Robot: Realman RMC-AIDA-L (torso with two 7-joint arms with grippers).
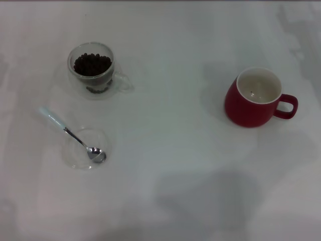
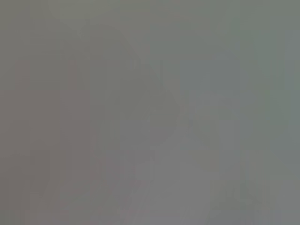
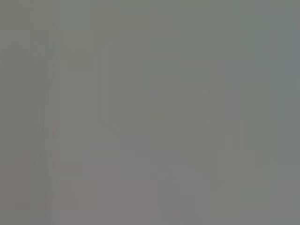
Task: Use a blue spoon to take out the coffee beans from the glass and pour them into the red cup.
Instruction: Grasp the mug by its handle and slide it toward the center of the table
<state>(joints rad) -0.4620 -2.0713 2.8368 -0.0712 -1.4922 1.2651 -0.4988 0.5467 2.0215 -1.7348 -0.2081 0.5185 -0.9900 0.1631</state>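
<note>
White tabletop (image 1: 165, 165). Far left: glass (image 1: 93, 70) holding coffee beans (image 1: 92, 64). Nearer, blue spoon (image 1: 72, 135), bowl resting in a clear saucer (image 1: 85, 149). Right: red cup (image 1: 256, 98). Both wrist views show only uniform grey; neither gripper is visible, so finger state cannot be told.

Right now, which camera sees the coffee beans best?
The head view. It looks down into the glass, so the dark coffee beans heaped inside show plainly. Both wrist views show only blank grey, with no beans.

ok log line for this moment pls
stage: not started | blue-handled metal spoon: bowl in clear saucer | coffee beans: in glass cup | red mug: empty | grippers: unseen
</note>
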